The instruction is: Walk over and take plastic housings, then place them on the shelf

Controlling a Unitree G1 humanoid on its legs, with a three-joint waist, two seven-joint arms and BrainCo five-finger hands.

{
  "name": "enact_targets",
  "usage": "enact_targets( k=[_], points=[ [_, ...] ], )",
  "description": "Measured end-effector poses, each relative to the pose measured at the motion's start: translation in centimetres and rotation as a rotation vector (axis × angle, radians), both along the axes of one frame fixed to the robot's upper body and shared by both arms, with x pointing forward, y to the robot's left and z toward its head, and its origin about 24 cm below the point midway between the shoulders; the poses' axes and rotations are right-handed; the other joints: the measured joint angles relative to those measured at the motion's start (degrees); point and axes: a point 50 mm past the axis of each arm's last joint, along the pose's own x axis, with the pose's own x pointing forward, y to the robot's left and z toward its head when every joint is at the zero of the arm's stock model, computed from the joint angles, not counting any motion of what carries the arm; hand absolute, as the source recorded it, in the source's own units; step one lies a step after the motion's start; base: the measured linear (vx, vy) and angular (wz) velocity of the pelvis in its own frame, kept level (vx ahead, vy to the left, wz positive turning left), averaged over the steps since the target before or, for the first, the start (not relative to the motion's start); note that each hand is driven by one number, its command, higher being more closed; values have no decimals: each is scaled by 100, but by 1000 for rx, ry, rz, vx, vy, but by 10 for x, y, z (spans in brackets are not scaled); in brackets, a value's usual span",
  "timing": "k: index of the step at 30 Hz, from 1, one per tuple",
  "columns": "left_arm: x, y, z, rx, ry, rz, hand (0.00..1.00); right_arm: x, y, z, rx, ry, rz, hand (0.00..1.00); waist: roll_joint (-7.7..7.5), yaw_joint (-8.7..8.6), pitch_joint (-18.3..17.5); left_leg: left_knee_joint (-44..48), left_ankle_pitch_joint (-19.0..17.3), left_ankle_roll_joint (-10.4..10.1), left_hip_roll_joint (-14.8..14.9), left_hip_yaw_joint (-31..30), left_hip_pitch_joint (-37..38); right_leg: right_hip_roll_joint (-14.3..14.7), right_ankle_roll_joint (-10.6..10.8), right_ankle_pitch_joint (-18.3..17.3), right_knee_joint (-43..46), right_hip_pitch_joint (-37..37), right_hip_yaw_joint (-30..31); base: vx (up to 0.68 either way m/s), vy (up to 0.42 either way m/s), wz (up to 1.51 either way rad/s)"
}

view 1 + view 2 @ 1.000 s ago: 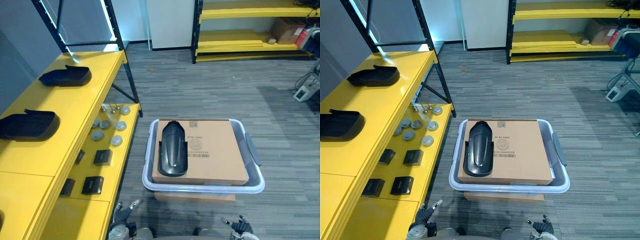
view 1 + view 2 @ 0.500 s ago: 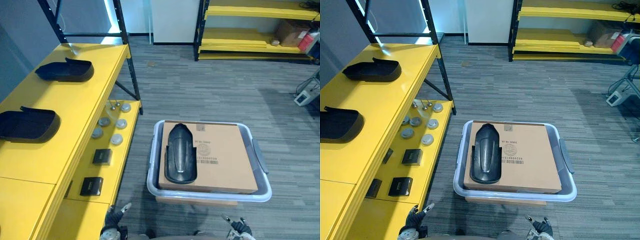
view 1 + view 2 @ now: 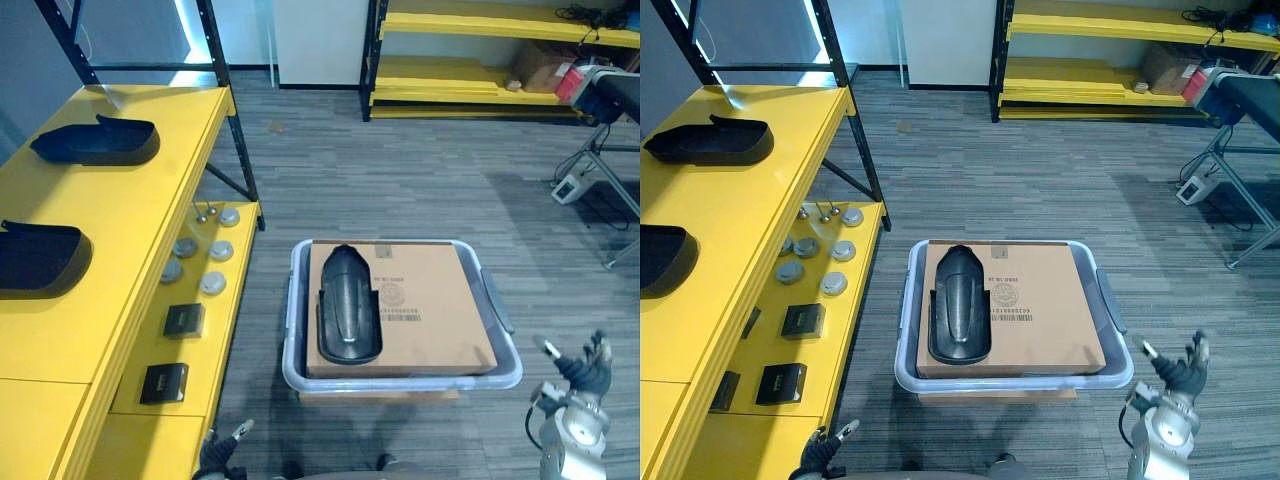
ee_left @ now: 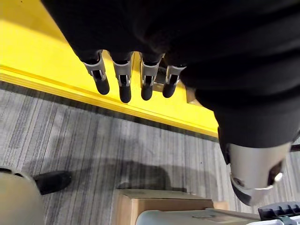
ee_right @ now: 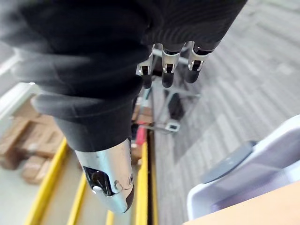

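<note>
Plastic housing [image 3: 348,318] — black, long and rounded, lying lengthwise on the cardboard box [image 3: 430,320] that sits inside the grey tote [image 3: 400,381], on the left half of the box. My right hand [image 3: 583,372] is off the tote's near right corner and apart from it, fingers straight and spread, holding nothing. My left hand [image 3: 220,458] is low, nearer me than the tote's near left corner, its fingers [image 4: 124,86] straight in a row and empty. The yellow shelf [image 3: 140,230] runs along the tote's left side. Its top level carries two more black housings [image 3: 95,143] [image 3: 40,260], both well apart from the tote. Its lower level, just beside the tote, holds round grey discs [image 3: 212,283] and small black boxes [image 3: 184,320].
</note>
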Motion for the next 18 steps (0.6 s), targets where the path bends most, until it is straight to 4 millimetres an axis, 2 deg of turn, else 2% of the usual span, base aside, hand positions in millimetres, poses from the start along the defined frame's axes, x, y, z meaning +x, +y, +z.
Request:
enact_targets(
  k=[3, 6, 7, 10, 12, 15, 18],
  points=[
    [7, -7, 1, -22, -16, -46, 0, 20, 37, 3, -74, 4, 180, 0, 16, 148, -11, 1, 3, 4, -1, -56, -67, 2, -2, 2, -4, 2, -25, 17, -28, 9],
    [8, -6, 1, -20, -22, -47, 0, 32, 56, -6, -127, 55, 254, 0, 16, 202, -12, 1, 26, 30, -5, -225, -135, 0, -24, 16, -7, 21, -211, 6, -32, 26],
    [8, -6, 1, -19, -26, -48, 0, 34, 58, -10, -121, 70, 258, 0, 16, 221, -12, 2, 32, 36, -5, -254, -150, 1, -33, 22, -9, 20, -245, 9, -27, 32],
    [13, -9, 2, -20, -36, -68, 0, 42, 65, -39, -124, 230, 269, 0, 14, 331, -11, 2, 67, 63, -21, -398, -269, -3, -63, 68, -73, 26, -369, 9, -18, 27],
    [14, -9, 2, -18, -37, -68, 0, 44, 73, -54, -135, 316, 291, 0, 14, 342, -10, 2, 98, 73, -30, -513, -342, -10, -63, 94, -114, 38, -521, 5, -22, 28],
    [15, -9, 3, -13, -40, -72, 0, 45, 81, -68, -131, 393, 286, 0, 9, 363, -7, 3, 121, 69, -23, -651, -415, -10, -66, 100, -114, 41, -645, 8, -40, 27],
    [19, -10, 5, 1, -56, -76, 0, 48, 85, -82, -161, 488, 269, 0, 10, 478, 19, 11, 127, 72, -21, -695, -467, -9, -66, 133, -115, 16, -670, -9, -16, 10]
  ],
)
